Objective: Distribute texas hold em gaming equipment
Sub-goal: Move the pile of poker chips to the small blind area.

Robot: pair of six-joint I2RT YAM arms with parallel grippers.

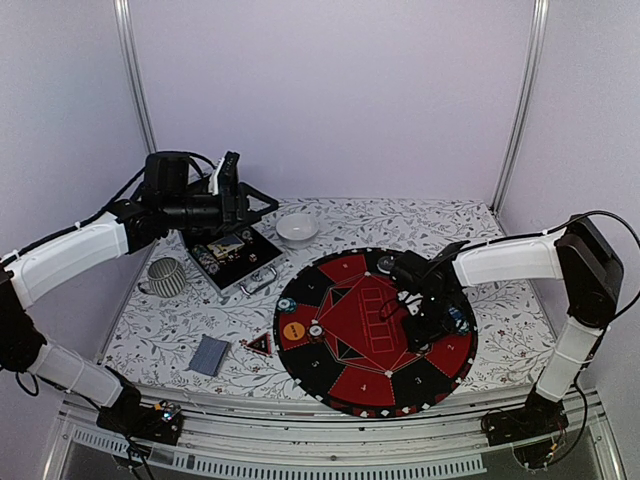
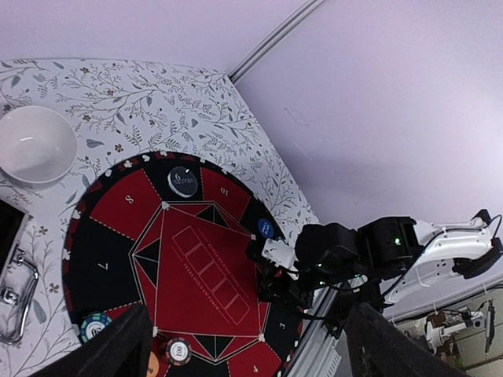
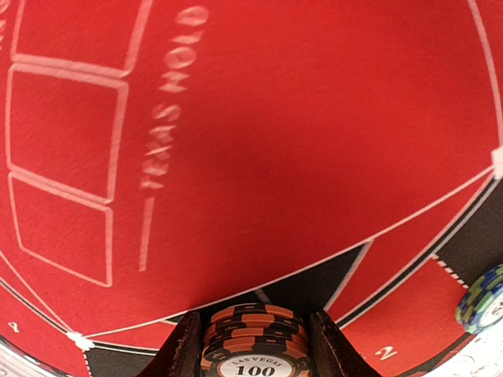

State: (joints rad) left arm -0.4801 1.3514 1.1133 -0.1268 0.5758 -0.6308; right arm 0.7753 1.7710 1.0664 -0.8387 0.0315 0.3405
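- The right claw (image 3: 253,323) is down low over the red middle of the big felt mat (image 1: 345,390). It's pinching a stack of orange-and-black chips (image 3: 255,342) between its two fingers, and the top chip reads "LAS VEGAS 100".
- I honestly can't tell if the bottom of that stack is sitting on the felt or just off it.
- A blue striped-edge chip (image 3: 481,298) lies on its own near the mat's rim. It's off to the right of that claw and not touching the stack.
- The left claw (image 1: 228,178) is up high over the far-left part of the counter (image 1: 180,330), above the open silver case (image 1: 232,258). Its fingers (image 2: 126,342) are spread wide with nothing between them.
- On the left side of the mat there's the orange button disc (image 1: 292,330), with a red-and-white chip (image 1: 315,328) just beside it. A bluish-green chip (image 1: 287,303) sits a bit further back, near the rim.
- The deck of grey-blue cards (image 1: 209,354) is lying flat on the counter off the mat, towards the front left.
- A little red-and-black triangle piece (image 1: 260,345) sits between the deck and the mat's edge.
- A white bowl (image 1: 297,228) sits on the counter behind the mat, just right of the case.
- A grey ribbed cup (image 1: 167,277) stands upright to the left of the case.
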